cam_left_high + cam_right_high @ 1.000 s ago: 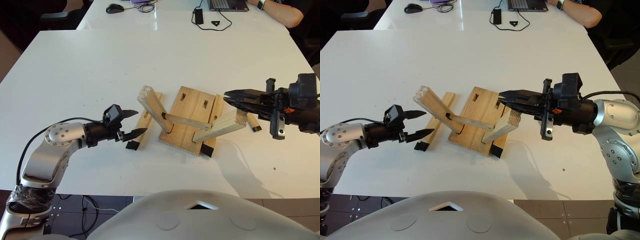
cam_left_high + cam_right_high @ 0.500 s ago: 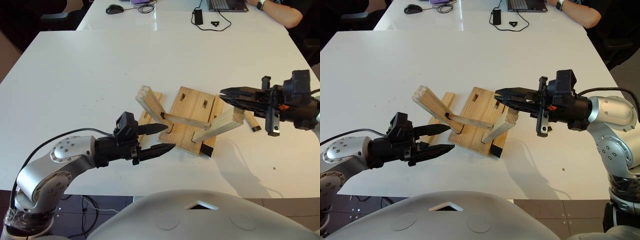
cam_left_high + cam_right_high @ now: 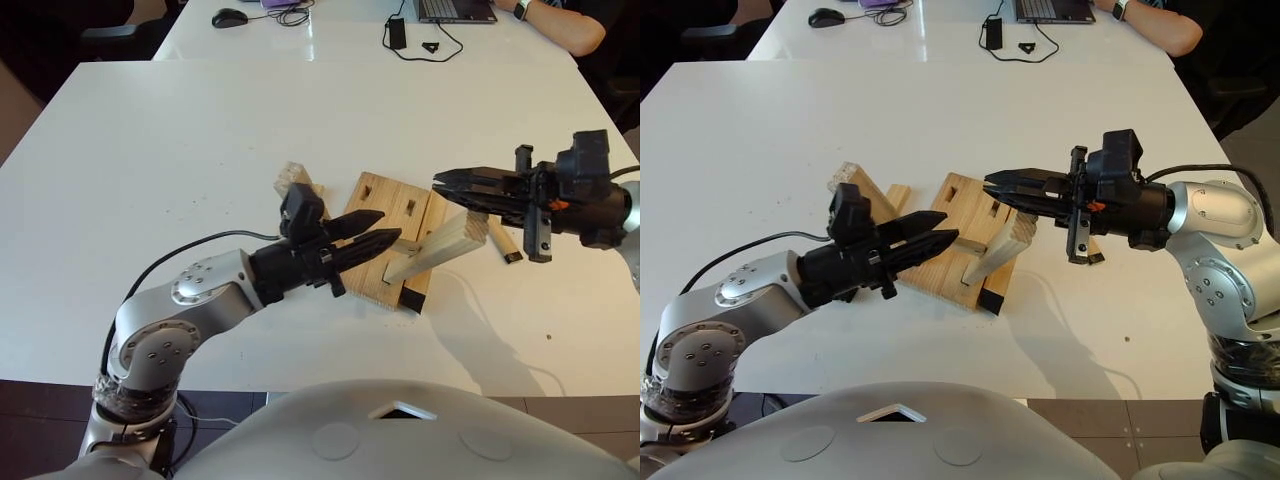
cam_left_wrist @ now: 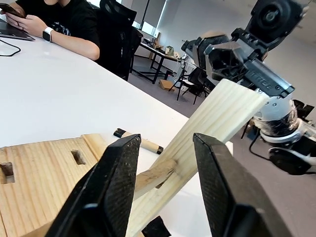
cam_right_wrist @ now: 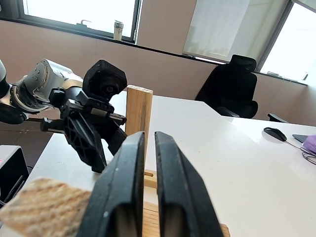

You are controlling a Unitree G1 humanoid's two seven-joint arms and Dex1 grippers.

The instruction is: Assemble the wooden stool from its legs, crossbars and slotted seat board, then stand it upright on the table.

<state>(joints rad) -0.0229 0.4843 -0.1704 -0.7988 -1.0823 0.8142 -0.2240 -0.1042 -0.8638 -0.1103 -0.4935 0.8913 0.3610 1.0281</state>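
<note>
Our left claw (image 3: pixel 385 226) is released. Its black fingers are spread over the near left part of the pale wooden slotted seat board (image 3: pixel 388 197), with the thin round wooden crossbar (image 4: pixel 153 175) lined up between them; we cannot tell if they touch it. The board lies flat in the middle of the white bench (image 3: pixel 200 150). Our right claw (image 3: pixel 440 185) is clenched to a thin slit on nothing, hovering above the board's right side over the raised end of a tilted square wooden leg (image 3: pixel 447 243). Another tilted wooden leg (image 3: pixel 293 182) rises at the board's left. A short black-tipped stick (image 3: pixel 506 247) lies right of the board.
</note>
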